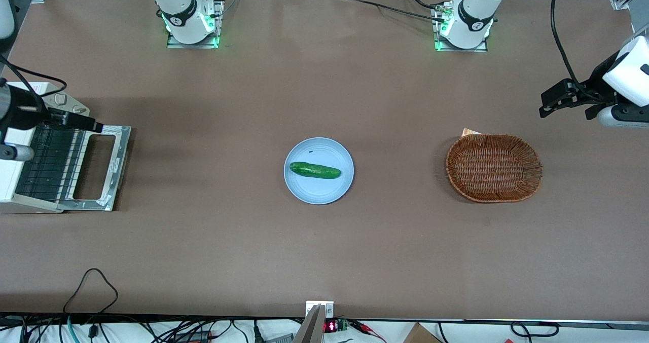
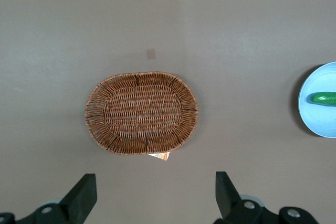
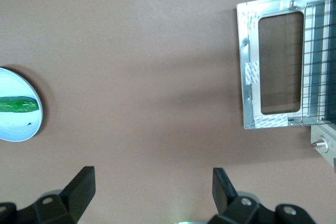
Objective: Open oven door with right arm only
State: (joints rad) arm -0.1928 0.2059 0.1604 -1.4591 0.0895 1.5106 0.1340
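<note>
The oven door [image 1: 99, 168] lies flat and fully dropped on the desk [image 1: 324, 241], in front of the small off-white toaster oven [image 1: 12, 181] at the working arm's end, with the black wire rack [image 1: 53, 163] showing in the oven mouth. Judged from this, the door is already open. It looks like a stiff, light metal frame on a hinge, smooth and probably slippery, and the glass window is fragile. The best hold seems the free outer edge of the frame, where the pale tape patches sit. The claw [image 3: 152, 192] hangs above the oven, its fingers spread apart and empty. Well apart from the oven are a blue plate [image 1: 318, 193] with a cucumber [image 1: 315, 170], then a wicker basket [image 1: 494, 167]. I cannot read any brand or writing.
</note>
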